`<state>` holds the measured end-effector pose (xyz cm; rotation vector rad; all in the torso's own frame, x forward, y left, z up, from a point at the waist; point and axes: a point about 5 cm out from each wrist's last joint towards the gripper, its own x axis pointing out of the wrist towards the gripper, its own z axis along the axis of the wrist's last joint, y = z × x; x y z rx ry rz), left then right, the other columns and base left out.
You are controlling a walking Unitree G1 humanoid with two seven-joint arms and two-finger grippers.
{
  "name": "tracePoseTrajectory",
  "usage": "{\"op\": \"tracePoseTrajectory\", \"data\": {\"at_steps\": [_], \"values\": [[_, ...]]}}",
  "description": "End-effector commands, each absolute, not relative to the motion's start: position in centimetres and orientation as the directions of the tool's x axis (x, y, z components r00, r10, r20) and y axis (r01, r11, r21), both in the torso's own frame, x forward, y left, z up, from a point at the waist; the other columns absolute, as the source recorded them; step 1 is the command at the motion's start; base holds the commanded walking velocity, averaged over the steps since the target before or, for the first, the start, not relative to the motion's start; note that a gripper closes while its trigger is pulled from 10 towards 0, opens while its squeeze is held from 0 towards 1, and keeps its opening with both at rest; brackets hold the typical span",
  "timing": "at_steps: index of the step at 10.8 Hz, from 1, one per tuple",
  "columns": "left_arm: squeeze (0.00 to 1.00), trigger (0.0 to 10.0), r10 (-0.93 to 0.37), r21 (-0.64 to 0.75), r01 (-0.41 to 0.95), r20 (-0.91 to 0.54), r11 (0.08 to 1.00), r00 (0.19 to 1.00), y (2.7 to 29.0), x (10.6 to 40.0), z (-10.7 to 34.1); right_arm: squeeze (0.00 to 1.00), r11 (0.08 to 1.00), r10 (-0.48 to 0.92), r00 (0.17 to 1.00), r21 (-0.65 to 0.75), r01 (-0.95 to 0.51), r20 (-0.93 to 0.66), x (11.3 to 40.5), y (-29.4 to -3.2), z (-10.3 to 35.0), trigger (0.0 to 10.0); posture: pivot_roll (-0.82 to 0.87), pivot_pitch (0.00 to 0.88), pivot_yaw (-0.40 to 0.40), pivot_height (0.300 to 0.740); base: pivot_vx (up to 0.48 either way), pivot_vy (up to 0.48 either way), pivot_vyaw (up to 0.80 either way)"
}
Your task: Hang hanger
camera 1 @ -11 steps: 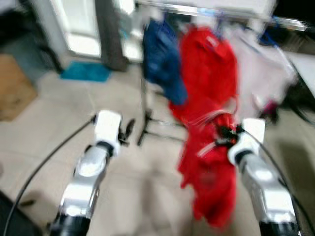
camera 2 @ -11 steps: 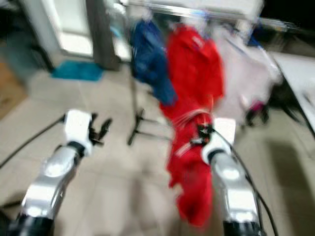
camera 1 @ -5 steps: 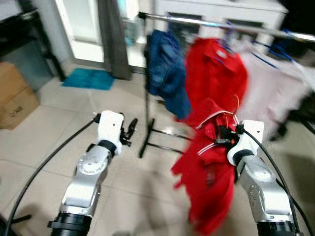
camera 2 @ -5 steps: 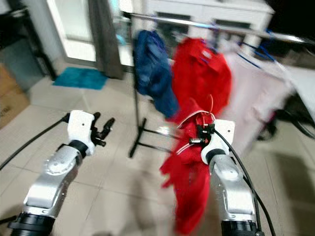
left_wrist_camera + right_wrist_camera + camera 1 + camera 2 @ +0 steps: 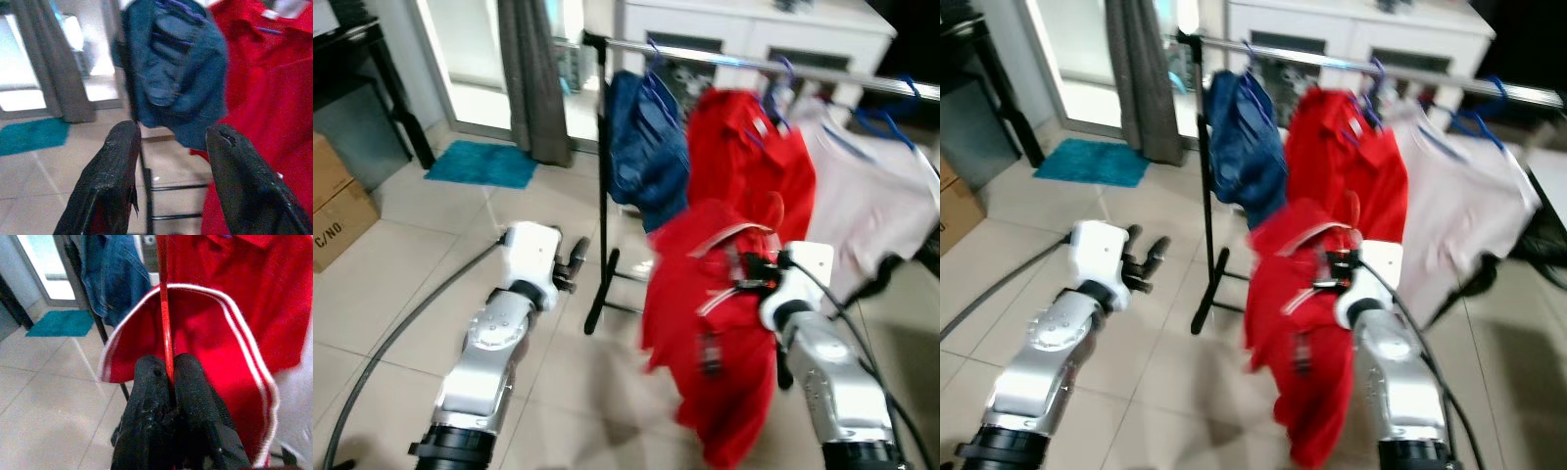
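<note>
The right gripper is clenched on the thin red hanger, its 2 black fingers pressed together around the hanger's stem. From that hanger droops a red garment with a white-striped collar, held up in front of the robot's right arm and hanging down toward the tiled floor. The garment sits just in front of the clothes rail — below the bar, not on it.

On the rail itself hang 3 garments: a blue denim piece nearest the rail's black upright post, a red shirt in the middle, and a pale pink shirt on the far right, each on a blue or purple hanger hook.

The left gripper is raised at mid height to the left of the post, its jaws released and holding nothing; between its fingers the wrist view looks toward the denim piece and the post.

A teal mat lies on the floor near a grey curtain, and a cardboard box stands at the far left.
</note>
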<state>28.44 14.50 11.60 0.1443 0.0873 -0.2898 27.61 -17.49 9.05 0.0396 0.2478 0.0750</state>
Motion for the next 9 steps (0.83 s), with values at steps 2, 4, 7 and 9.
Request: {"op": "tracePoseTrajectory", "data": {"at_steps": [2, 4, 7, 9], "values": [[0.00, 10.0, -0.252, 0.158, 0.266, -0.101, 0.951, 0.962, 15.4, 28.4, 11.9, 0.00, 0.995, 0.098, 0.980, 0.050, -0.090, -0.175, 28.3, -17.0, 10.4, 10.0, 0.07, 0.003, -0.046, 0.740, 0.412, 0.000, 0.00], [0.00, 10.0, -0.256, 0.158, 0.270, -0.104, 0.950, 0.961, 15.3, 28.3, 11.8, 0.00, 0.997, 0.076, 0.968, 0.032, -0.071, -0.239, 28.0, -17.7, 9.6, 10.0, 0.06, 0.006, -0.049, 0.740, 0.411, 0.000, -0.40], [0.00, 10.0, -0.233, 0.085, 0.244, -0.127, 0.966, 0.964, 15.7, 27.8, 10.8, 0.00, 0.995, 0.084, 0.955, -0.031, -0.097, -0.285, 27.1, -19.1, 8.8, 10.0, 0.06, 0.016, -0.050, 0.740, 0.121, 0.000, -0.27], [0.00, 10.0, -0.227, 0.104, 0.240, -0.121, 0.965, 0.966, 15.5, 27.9, 11.0, 0.00, 0.990, 0.096, 0.954, -0.071, -0.120, -0.283, 27.3, -19.0, 9.1, 10.0, 0.05, 0.022, -0.050, 0.740, 0.000, -0.216, 0.00]]}}
